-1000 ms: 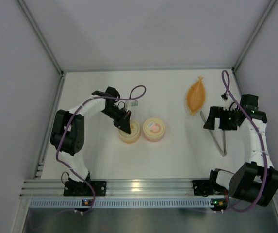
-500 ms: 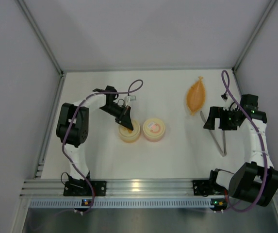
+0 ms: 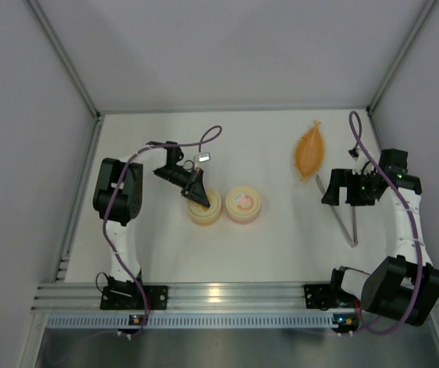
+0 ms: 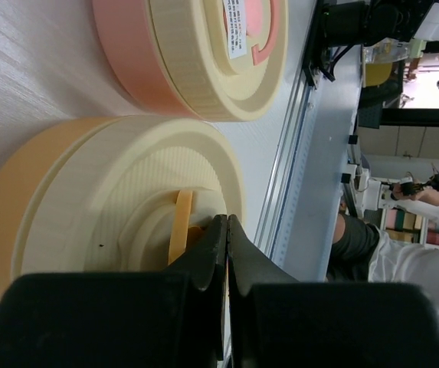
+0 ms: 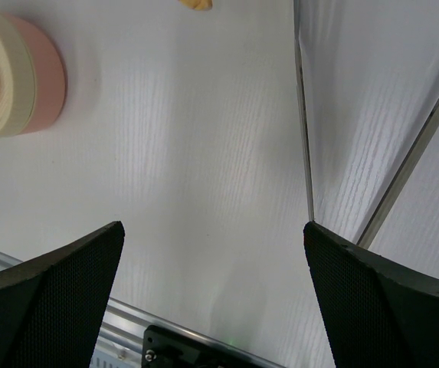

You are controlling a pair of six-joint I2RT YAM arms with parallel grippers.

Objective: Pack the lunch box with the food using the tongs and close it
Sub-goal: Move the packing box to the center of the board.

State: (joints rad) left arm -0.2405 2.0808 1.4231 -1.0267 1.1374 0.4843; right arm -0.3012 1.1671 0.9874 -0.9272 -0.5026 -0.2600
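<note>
The lunch box is two round lidded tubs, an orange one [image 3: 205, 211] [image 4: 89, 207] and a pink one [image 3: 243, 205] [image 4: 127, 46]. My left gripper [image 3: 198, 195] [image 4: 227, 221] rests on the orange tub's cream lid. Its fingers are pressed together on the lid's thin orange handle [image 4: 179, 226]. The silver tongs [image 3: 343, 217] lie on the table at the right. My right gripper [image 3: 330, 187] [image 5: 213, 230] hovers beside their far end, wide open and holding nothing. I cannot make out the food in any view.
An orange leaf-shaped dish [image 3: 309, 152] lies at the back right, just beyond the tongs. White walls enclose the table on three sides. An aluminium rail [image 3: 227, 295] runs along the near edge.
The left arm's elbow has swung right and back and the wrist has turned, while its gripper stays on the orange tub's lid. The right arm has not moved.
</note>
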